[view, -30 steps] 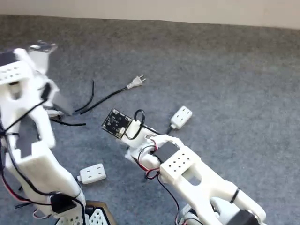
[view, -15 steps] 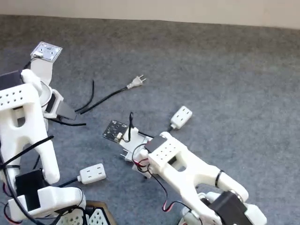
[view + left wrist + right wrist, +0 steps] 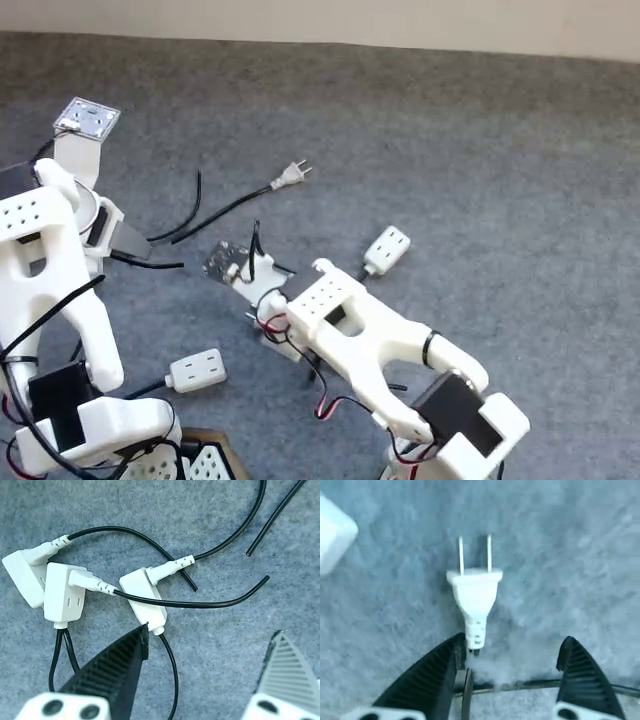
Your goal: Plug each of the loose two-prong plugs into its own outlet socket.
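A white two-prong plug (image 3: pixel 474 592) lies flat on the grey carpet, prongs pointing away from my right gripper (image 3: pixel 514 642). That gripper is open, its black fingers on either side of the plug's cord end without touching it. In the high view the right gripper (image 3: pixel 262 322) hangs low between two white outlet sockets (image 3: pixel 197 370) (image 3: pixel 387 248). Another loose plug (image 3: pixel 290 177) on a black cord lies farther back. My left gripper (image 3: pixel 210 645) stands open above a white socket (image 3: pixel 145 602) that has a plug (image 3: pixel 170 569) in it.
Two more white sockets (image 3: pixel 62 592) (image 3: pixel 22 577) with plugs in them lie beside that one. Loose black cord ends (image 3: pixel 190 215) curl on the carpet near the left arm (image 3: pixel 60 280). A white socket corner (image 3: pixel 332 535) shows near the right gripper. Open carpet stretches to the right.
The right arm has swung its wrist leftward and dropped lower over the carpet. The left arm has stayed nearly in place, its gripper turned slightly.
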Robot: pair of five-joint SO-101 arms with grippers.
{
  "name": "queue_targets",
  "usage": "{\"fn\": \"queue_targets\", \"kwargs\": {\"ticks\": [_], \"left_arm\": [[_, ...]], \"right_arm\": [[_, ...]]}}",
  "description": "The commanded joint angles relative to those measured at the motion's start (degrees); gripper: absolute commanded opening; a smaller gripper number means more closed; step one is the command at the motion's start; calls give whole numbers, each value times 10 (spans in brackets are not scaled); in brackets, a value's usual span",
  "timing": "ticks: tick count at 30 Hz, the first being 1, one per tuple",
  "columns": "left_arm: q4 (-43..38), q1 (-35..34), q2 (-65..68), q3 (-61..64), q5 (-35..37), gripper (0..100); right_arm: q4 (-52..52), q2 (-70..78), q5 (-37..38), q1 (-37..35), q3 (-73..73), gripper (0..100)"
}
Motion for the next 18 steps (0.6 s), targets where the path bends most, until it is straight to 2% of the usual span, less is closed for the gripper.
{"fn": "queue_targets", "kwargs": {"ticks": [1, 8, 18], "left_arm": [[-7, -7, -22, -2, -5, 366], [-7, -7, -22, -2, -5, 366], [-7, -14, -22, -1, -5, 366]], "right_arm": [[17, -54, -14, -6, -56, 277], [15, -22, -14, -36, -54, 277], [15, 50, -14, -37, -60, 277]]}}
